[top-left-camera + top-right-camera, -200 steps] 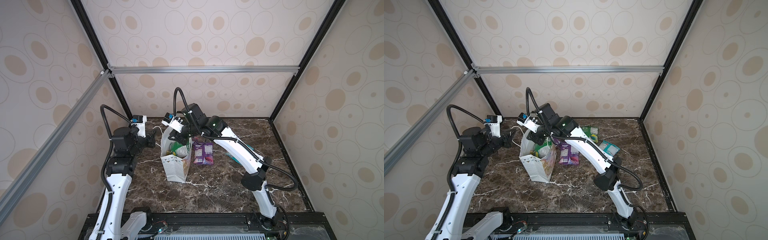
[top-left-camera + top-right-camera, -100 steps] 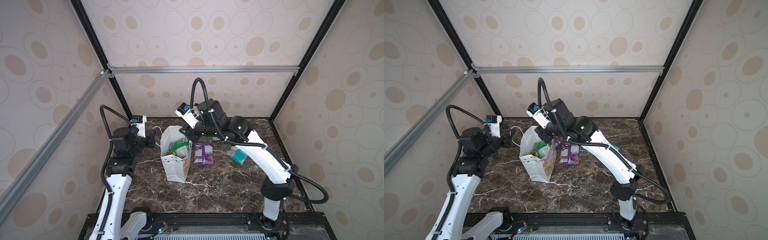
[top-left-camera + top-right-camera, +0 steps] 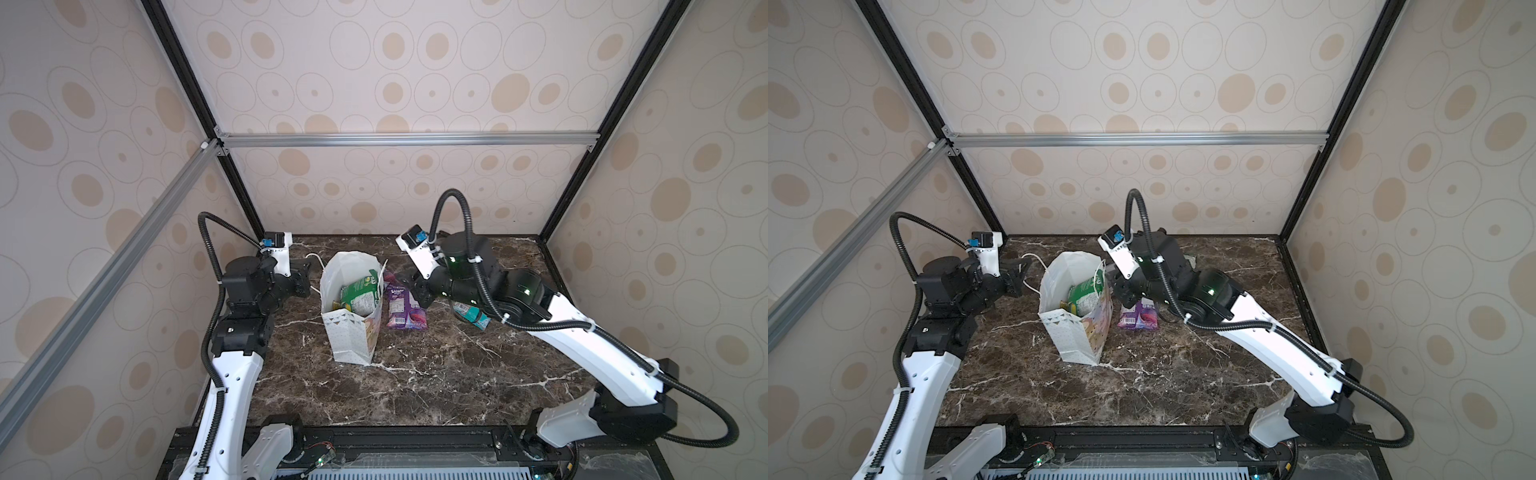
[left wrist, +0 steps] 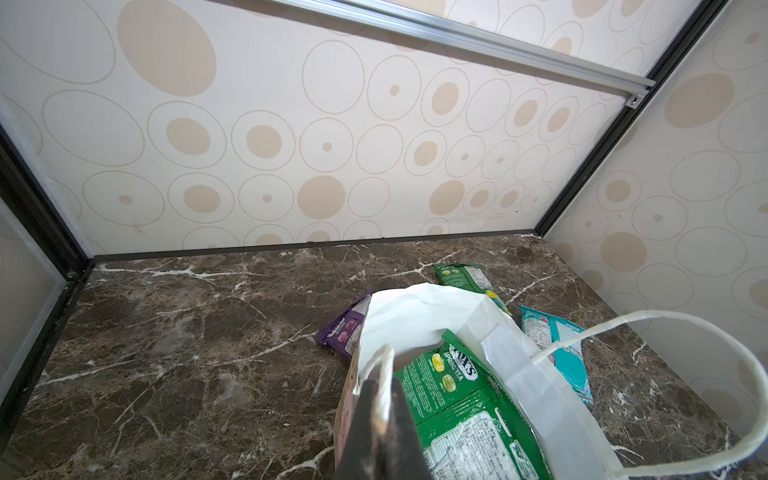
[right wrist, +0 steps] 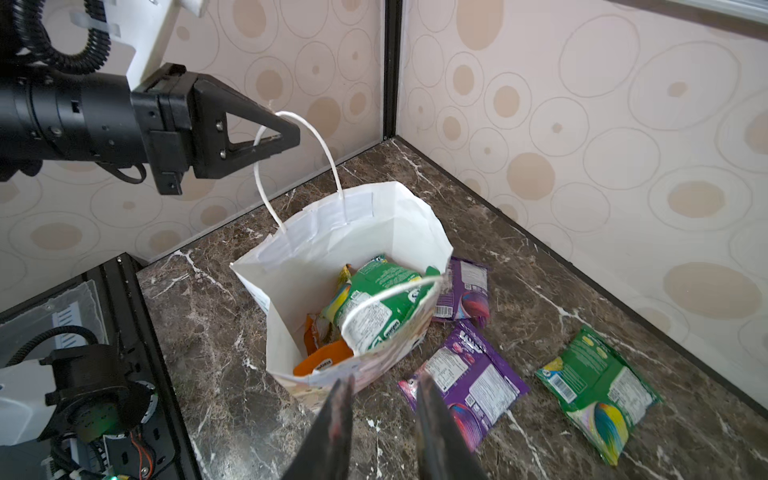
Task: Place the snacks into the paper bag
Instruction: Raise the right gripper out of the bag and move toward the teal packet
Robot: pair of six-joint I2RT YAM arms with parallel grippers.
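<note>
we are pinching cord handle (image 5: 332, 166) of paper bag (image 5: 324, 232) in left gripper (image 5: 284, 139), jaws closed on it. right gripper (image 5: 384, 380) is hovering beside bag, near purple packet (image 5: 471, 384), jaws narrowly apart, gripping nothing. bag is standing upright on table (image 3: 436, 374); green packet (image 5: 374, 299) and orange packet (image 5: 322, 361) are lying inside. second purple packet (image 5: 465, 291), second green packet (image 5: 598, 374), teal packet (image 4: 575, 374) are lying on table near bag.
</note>
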